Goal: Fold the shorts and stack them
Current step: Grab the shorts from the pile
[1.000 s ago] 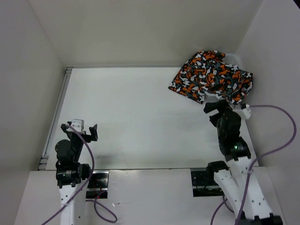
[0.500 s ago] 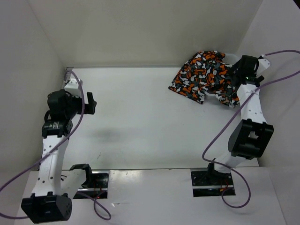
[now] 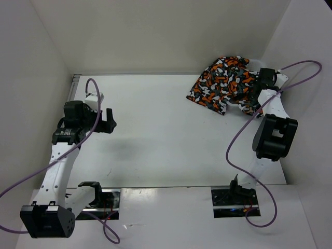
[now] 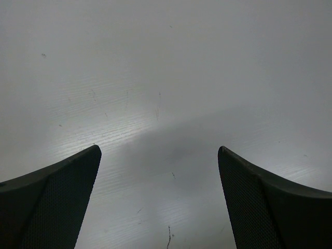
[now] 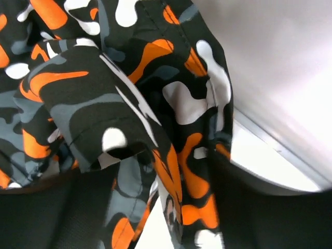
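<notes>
The shorts, in an orange, black, grey and white camouflage print, lie bunched at the table's far right corner, draped over a white basket. My right gripper is pushed into their right side. In the right wrist view folds of the shorts fill the left and middle of the frame, and a fold hangs between the dark fingers of the right gripper, which still stand apart. My left gripper hovers open over bare table at the left, far from the shorts; its wrist view shows the left gripper with nothing between its fingers.
White walls enclose the table at the back and both sides. The basket's white rim shows just right of the fabric. Purple cables loop from both arms, the right one hanging beside the right arm.
The right arm moved from just in front of the shorts to the far right corner and pressed into the shorts. The left arm shifted right and slightly farther back over the table.
</notes>
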